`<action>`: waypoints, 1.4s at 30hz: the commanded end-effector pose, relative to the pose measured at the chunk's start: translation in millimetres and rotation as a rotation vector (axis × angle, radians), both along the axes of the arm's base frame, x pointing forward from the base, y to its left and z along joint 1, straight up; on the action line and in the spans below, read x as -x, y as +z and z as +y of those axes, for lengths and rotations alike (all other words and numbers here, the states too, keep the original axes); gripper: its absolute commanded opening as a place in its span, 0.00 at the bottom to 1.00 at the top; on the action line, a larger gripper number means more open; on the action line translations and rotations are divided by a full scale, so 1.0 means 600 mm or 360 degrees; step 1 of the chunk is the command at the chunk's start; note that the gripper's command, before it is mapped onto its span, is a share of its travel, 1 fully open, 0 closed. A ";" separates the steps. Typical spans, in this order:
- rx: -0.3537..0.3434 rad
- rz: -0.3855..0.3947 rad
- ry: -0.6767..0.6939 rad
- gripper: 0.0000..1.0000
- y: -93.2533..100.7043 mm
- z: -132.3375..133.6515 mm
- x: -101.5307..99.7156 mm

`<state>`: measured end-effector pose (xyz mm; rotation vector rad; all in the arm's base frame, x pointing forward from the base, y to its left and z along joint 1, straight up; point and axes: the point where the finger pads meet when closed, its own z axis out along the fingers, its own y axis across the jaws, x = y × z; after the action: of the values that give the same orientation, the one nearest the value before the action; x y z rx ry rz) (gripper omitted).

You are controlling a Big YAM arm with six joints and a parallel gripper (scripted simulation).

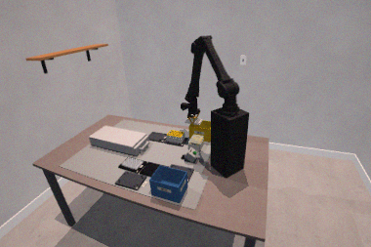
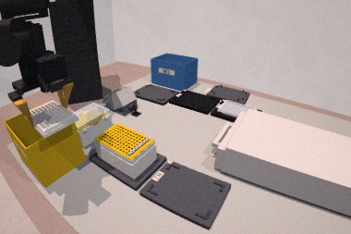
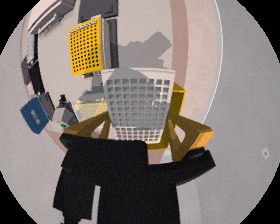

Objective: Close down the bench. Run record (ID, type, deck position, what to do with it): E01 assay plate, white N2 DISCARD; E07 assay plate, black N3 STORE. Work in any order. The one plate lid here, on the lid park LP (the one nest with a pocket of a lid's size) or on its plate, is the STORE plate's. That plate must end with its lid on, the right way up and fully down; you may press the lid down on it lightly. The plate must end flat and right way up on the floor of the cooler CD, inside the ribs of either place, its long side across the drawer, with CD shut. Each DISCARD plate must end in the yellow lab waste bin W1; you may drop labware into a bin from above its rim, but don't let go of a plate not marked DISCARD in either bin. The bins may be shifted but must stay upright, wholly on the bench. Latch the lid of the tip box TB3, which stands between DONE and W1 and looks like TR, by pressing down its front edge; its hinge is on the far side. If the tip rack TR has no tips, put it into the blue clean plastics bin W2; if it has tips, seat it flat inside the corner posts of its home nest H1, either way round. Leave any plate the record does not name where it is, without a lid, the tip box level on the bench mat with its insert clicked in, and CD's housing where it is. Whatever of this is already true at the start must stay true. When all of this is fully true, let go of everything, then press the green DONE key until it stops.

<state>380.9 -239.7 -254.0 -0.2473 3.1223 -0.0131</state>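
Observation:
My gripper [image 2: 42, 107] is shut on the white assay plate [image 2: 52, 118] and holds it level just above the open top of the yellow waste bin W1 [image 2: 43, 150]. In the wrist view the white plate [image 3: 138, 104] sits between my yellow fingers, with the yellow bin [image 3: 176, 112] below it. In the top view my gripper [image 1: 193, 114] hangs over the yellow bin [image 1: 200, 129]. The black assay plate [image 2: 196, 101] lies on its nest at the far side. The tip rack with a yellow top [image 2: 126, 147] stands on a dark nest. The tip box with a clear lid [image 2: 93, 118] stands beside the yellow bin.
The blue bin W2 [image 2: 175, 71] stands at the back. The long white cooler CD [image 2: 286, 154] lies at the right, shut. Another white plate [image 2: 233, 107] sits next to the black one. The grey DONE key block [image 2: 122, 98] is behind the tip box. An empty dark nest [image 2: 187, 194] lies in front.

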 end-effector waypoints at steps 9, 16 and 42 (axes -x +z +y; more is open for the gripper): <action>0.0022 -0.0041 0.0033 0.00 0.013 -0.032 0.028; 0.0025 -0.0044 0.0033 0.00 0.015 -0.046 0.051; 0.0017 -0.0027 0.0033 0.00 0.008 -0.057 0.074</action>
<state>327.4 -268.6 -255.3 -0.2582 3.1242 -0.0094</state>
